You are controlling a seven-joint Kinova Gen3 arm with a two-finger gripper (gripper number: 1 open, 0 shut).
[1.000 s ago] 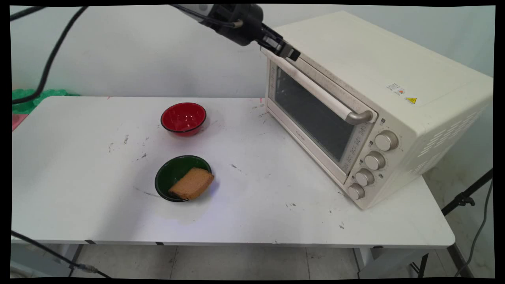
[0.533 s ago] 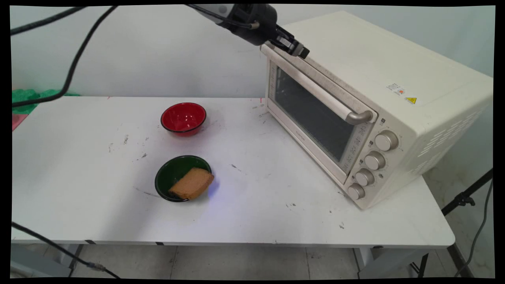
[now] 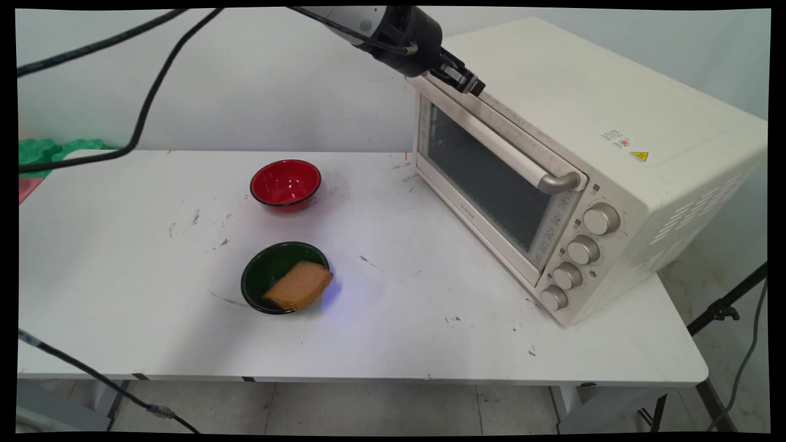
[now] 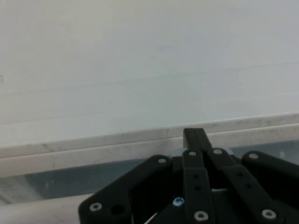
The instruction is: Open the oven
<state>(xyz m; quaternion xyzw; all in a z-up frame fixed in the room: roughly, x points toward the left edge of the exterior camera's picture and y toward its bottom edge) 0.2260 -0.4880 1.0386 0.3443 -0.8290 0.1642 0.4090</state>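
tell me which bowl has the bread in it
The green bowl, the one nearer the table's front edge, holds the bread. The red bowl behind it has nothing in it.

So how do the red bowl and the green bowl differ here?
The red bowl is empty; the green bowl holds a brown slice leaning over its rim. The red bowl sits nearer the wall, the green bowl nearer the table's front edge. Both are upright, round and dark-rimmed.
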